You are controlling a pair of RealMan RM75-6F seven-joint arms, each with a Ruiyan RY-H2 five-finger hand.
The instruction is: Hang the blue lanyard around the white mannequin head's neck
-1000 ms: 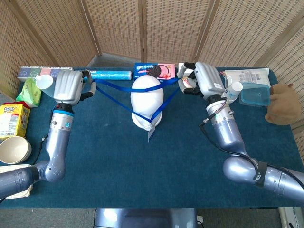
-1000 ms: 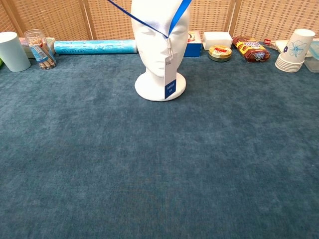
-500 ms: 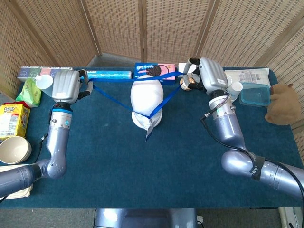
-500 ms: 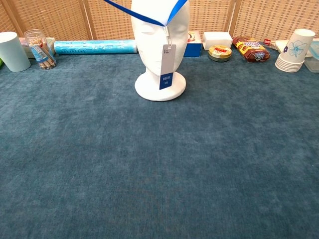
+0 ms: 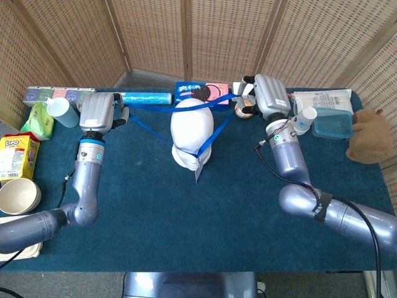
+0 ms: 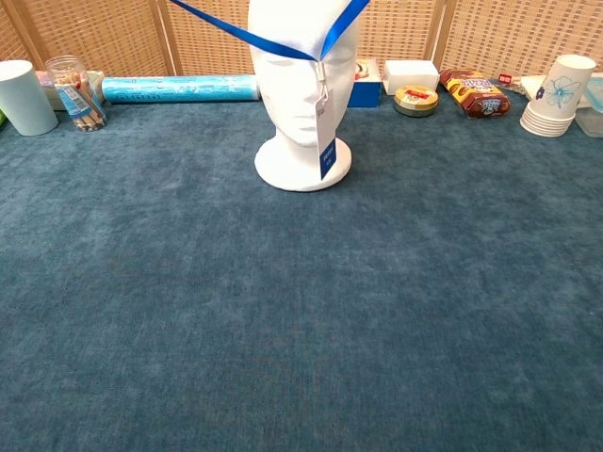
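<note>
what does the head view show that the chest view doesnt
Only the head view shows the left hand and right hand, each gripping one side of the lanyard, and the strap crossing over the mannequin head. Only the chest view shows the face. Both show the lanyard's V in front and the blue roll.

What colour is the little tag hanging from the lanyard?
The tag is white on top and blue below, clearest in the chest view.
</note>
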